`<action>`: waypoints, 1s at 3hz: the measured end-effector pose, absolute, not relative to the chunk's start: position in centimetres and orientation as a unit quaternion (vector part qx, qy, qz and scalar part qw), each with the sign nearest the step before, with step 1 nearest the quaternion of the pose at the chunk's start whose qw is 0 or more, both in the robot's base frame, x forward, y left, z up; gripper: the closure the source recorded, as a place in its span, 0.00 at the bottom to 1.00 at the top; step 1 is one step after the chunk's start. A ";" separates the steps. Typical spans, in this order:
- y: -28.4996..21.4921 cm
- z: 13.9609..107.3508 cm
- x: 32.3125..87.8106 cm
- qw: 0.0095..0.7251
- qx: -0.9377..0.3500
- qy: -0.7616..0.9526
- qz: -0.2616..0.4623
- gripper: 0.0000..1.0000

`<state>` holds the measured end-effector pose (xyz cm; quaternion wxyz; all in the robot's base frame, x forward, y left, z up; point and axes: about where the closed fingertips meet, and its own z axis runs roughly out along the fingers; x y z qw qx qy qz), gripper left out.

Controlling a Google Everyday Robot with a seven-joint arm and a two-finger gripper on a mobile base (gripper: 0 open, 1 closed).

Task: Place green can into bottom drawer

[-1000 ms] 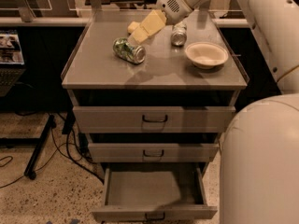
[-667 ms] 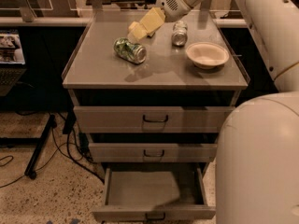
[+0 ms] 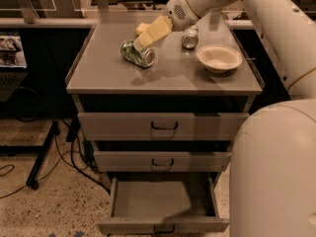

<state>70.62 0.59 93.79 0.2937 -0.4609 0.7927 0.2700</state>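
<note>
The green can lies on its side on the cabinet top, left of the middle. My gripper hangs just above and behind the can's right end, its yellowish fingers open and pointing down-left at it. It holds nothing. The bottom drawer is pulled out and its inside looks bare.
A plain silver can lies behind the gripper to the right. A white bowl sits at the right of the top. The two upper drawers are shut. My white arm fills the right side. Cables and a stand leg lie on the floor at left.
My gripper has come down and left a little, closer to the green can. The can, the bowl and the drawers have not moved.
</note>
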 end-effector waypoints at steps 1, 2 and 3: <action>1.0 92.7 72.8 0.307 -0.452 0.792 0.272 0.00; 1.6 92.3 74.7 0.319 -0.447 0.790 0.271 0.00; 2.4 92.4 76.6 0.334 -0.438 0.792 0.264 0.00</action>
